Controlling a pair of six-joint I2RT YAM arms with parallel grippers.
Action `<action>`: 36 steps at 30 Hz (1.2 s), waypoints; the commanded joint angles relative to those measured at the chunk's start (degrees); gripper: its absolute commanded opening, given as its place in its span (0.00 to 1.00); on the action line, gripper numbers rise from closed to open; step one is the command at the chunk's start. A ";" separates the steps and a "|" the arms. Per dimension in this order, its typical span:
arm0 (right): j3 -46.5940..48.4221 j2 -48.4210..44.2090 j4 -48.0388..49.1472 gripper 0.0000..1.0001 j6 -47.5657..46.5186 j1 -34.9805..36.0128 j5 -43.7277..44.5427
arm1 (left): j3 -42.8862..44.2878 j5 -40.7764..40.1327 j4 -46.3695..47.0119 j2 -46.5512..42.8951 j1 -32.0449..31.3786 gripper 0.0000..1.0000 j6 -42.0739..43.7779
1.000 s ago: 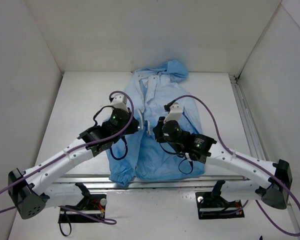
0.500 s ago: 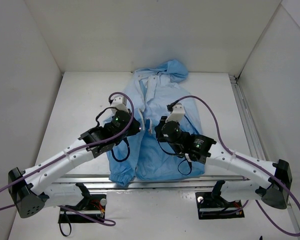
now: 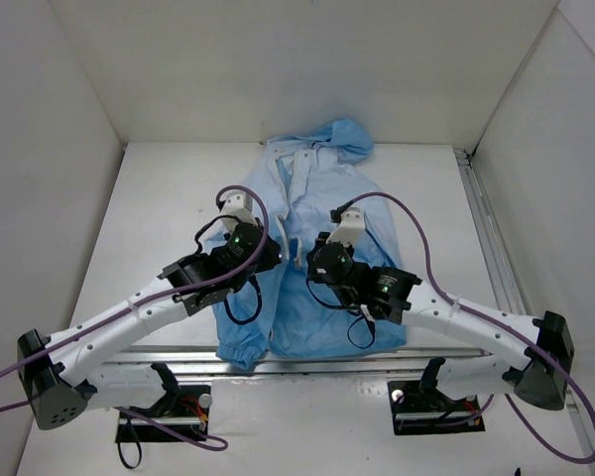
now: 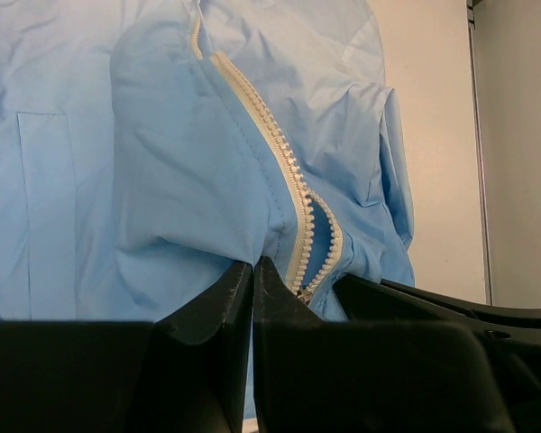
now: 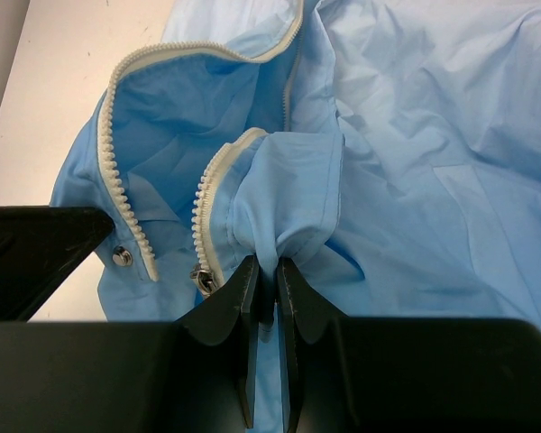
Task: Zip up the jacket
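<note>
The light blue jacket (image 3: 322, 193) lies flat on the white table, hood to the far side, its front partly open. My left gripper (image 3: 276, 248) is shut on a fold of the jacket's front panel (image 4: 189, 180), just beside the cream zipper teeth (image 4: 279, 162). The zipper slider (image 4: 299, 290) sits low, right of the left gripper (image 4: 252, 263). My right gripper (image 3: 301, 260) is shut on a bunched fold of the other front panel (image 5: 288, 189). In the right wrist view the slider (image 5: 201, 280) hangs just left of that gripper (image 5: 263, 266), near a metal snap (image 5: 121, 256).
White walls enclose the table on three sides. An aluminium rail (image 3: 488, 233) runs along the right side and another (image 3: 178, 355) along the near edge. Purple cables (image 3: 416, 223) loop above both arms. The jacket's cuff (image 3: 240, 355) reaches the near rail.
Both grippers have shifted slightly toward each other and toward the near side. The jacket front is bunched between them. Both stay shut.
</note>
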 commanded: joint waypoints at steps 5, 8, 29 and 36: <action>3.89 -0.19 1.76 0.00 2.28 0.64 3.40 | 3.73 -3.16 1.75 0.15 -0.68 0.00 -1.65; 4.06 -0.54 1.85 0.00 2.36 0.64 3.57 | 3.82 -3.34 1.67 0.33 -0.68 0.00 -1.91; 5.56 1.13 1.67 0.00 2.19 0.91 2.96 | 4.53 -4.31 1.49 1.03 -1.21 0.00 -2.44; 6.17 1.22 1.67 0.00 2.01 0.91 2.87 | 4.61 -4.57 1.40 1.29 -1.74 0.00 -2.79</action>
